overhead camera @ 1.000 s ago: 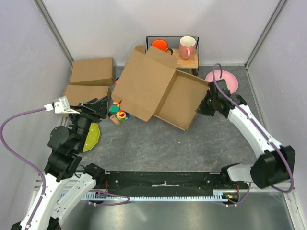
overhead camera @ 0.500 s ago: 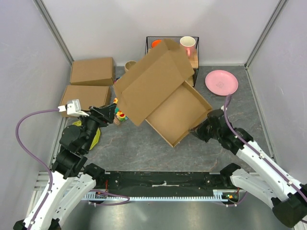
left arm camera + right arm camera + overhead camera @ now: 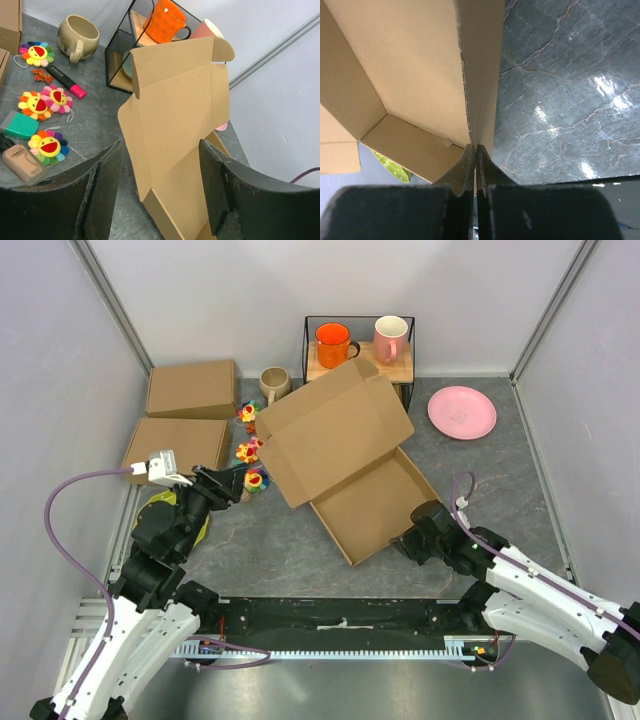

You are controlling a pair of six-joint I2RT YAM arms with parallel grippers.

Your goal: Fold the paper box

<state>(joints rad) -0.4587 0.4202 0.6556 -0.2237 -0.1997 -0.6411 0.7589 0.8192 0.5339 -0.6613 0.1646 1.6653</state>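
The right hand [image 3: 412, 538] is clamped on the near-right wall of the paper box [image 3: 345, 455], which runs diagonally to the far left across the counter [image 3: 290, 550], lid raised. The left hand [image 3: 236, 483], fingers apart and empty, hovers beside the lid's left edge.

The paper box [image 3: 335, 435] was seen as matt brown corrugated cardboard; the bench [image 3: 560, 75] was finished in glossy, veined stone-look grey; the orange mug [image 3: 167, 22] was glazed.
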